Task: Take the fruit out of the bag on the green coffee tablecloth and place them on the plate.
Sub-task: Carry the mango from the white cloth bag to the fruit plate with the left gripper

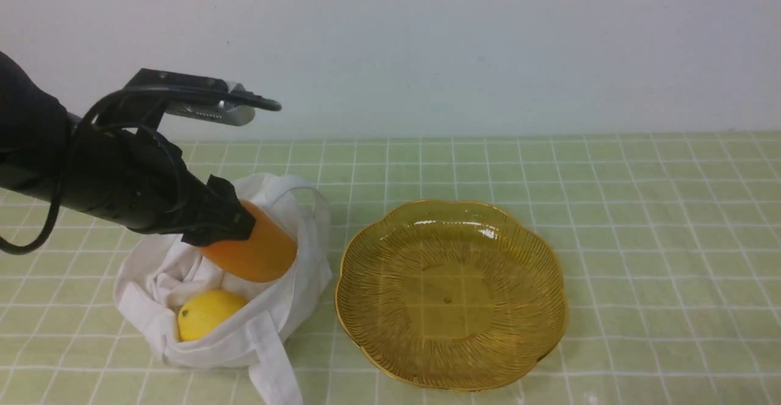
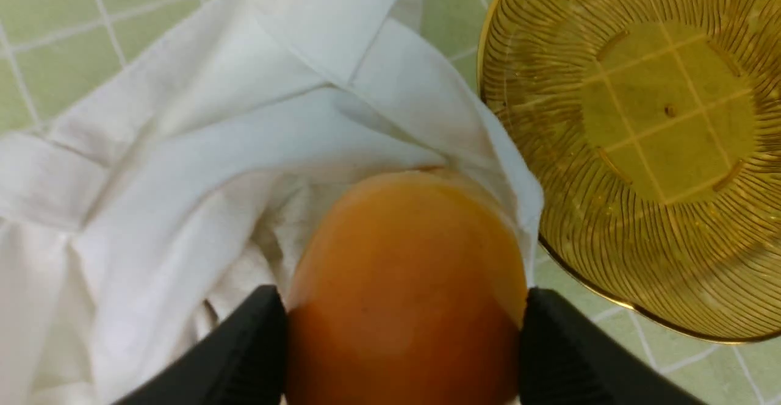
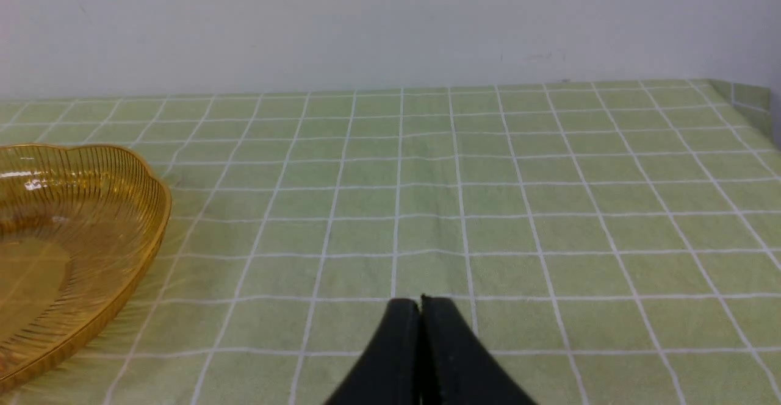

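The white bag [image 1: 201, 307] lies open on the green checked tablecloth [image 1: 640, 222], left of the amber plate [image 1: 537, 271]. My left gripper [image 1: 235, 225] is shut on the orange mango [image 1: 259, 249], which sits at the bag's mouth; in the left wrist view both black fingers [image 2: 250, 344] press against the mango [image 2: 406, 289]. The yellow lemon [image 1: 204, 313] rests low in the bag. The plate [image 2: 640, 197] holds nothing. My right gripper [image 3: 421, 304] is shut with nothing in it, low over bare tablecloth [image 3: 488, 197] to the right of the plate [image 3: 140, 228].
A plain pale wall [image 1: 464, 45] runs along the back of the table. The bag's strap handles trail toward the front edge [image 1: 277, 374] and arch at the back [image 1: 305, 188]. The tablecloth's far right corner [image 3: 741, 94] shows in the right wrist view.
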{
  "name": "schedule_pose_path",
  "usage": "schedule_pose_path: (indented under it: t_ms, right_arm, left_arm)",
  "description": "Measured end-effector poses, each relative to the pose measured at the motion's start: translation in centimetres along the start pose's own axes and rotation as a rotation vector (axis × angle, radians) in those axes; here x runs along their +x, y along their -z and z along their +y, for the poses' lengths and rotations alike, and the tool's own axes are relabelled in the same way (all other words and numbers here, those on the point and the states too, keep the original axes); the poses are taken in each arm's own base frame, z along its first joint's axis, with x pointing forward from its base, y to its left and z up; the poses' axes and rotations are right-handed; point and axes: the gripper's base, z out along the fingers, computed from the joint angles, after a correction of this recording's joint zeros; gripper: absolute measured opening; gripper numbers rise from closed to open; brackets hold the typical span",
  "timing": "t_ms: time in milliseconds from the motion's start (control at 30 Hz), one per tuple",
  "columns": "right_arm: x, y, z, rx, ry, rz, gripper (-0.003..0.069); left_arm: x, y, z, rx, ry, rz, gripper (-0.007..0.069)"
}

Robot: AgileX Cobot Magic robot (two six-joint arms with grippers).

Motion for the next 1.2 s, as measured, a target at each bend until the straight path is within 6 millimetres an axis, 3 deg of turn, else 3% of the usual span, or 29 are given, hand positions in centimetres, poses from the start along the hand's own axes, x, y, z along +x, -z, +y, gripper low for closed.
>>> schedule_pose_path:
  t_ms: [267, 300, 467, 567, 700, 767, 833, 933, 1000, 1067, 1133, 1200]
  right_arm:
    - [0.0, 0.0, 0.0, 0.0, 0.0, 0.0, -0.0015]
    - [0.0, 0.0, 0.0, 0.0, 0.0, 0.0, -0.0015]
    - [0.0, 0.0, 0.0, 0.0, 0.0, 0.0, -0.0015]
    - [0.0, 0.0, 0.0, 0.0, 0.0, 0.0, -0.0015]
    - [0.0, 0.0, 0.0, 0.0, 0.0, 0.0, -0.0015]
    - [0.0, 0.0, 0.0, 0.0, 0.0, 0.0, -0.0015]
    - [0.0, 0.0, 0.0, 0.0, 0.0, 0.0, -0.0015]
    - [0.0, 0.0, 0.0, 0.0, 0.0, 0.0, -0.0015]
    - [0.0, 0.0, 0.0, 0.0, 0.0, 0.0, -0.0015]
    - [0.0, 0.0, 0.0, 0.0, 0.0, 0.0, -0.0015]
    - [0.0, 0.0, 0.0, 0.0, 0.0, 0.0, -0.0015]
    - [0.0, 0.0, 0.0, 0.0, 0.0, 0.0, -0.0015]
  left_arm:
    - [-1.2, 3.9, -2.1, 0.073, 0.055, -0.107, 0.0433]
    - [-1.7, 5.1, -3.4, 0.116, 0.05, -0.156, 0.0433]
    - [-2.8, 5.9, -7.2, 0.278, 0.044, -0.25, 0.0433]
    - [-3.6, 4.5, -9.2, 0.33, 0.001, -0.28, 0.0433]
    - [-4.2, 0.0, -10.8, 0.327, -0.047, -0.247, 0.0433]
    - [-4.2, -2.1, -11.2, 0.316, -0.05, -0.223, 0.0433]
    - [-3.9, -5.6, -11.4, 0.301, -0.04, -0.162, 0.0433]
    - [-3.4, -8.8, -11.2, 0.274, -0.023, -0.115, 0.0433]
    - [-3.3, -9.7, -11.1, 0.265, -0.018, -0.101, 0.0437]
    - [-2.8, -11.3, -10.8, 0.252, -0.008, -0.07, 0.0516]
    - [-2.7, -11.7, -10.8, 0.249, -0.006, -0.062, 0.0562]
    - [-2.6, -11.9, -10.7, 0.248, -0.013, -0.057, 0.0655]
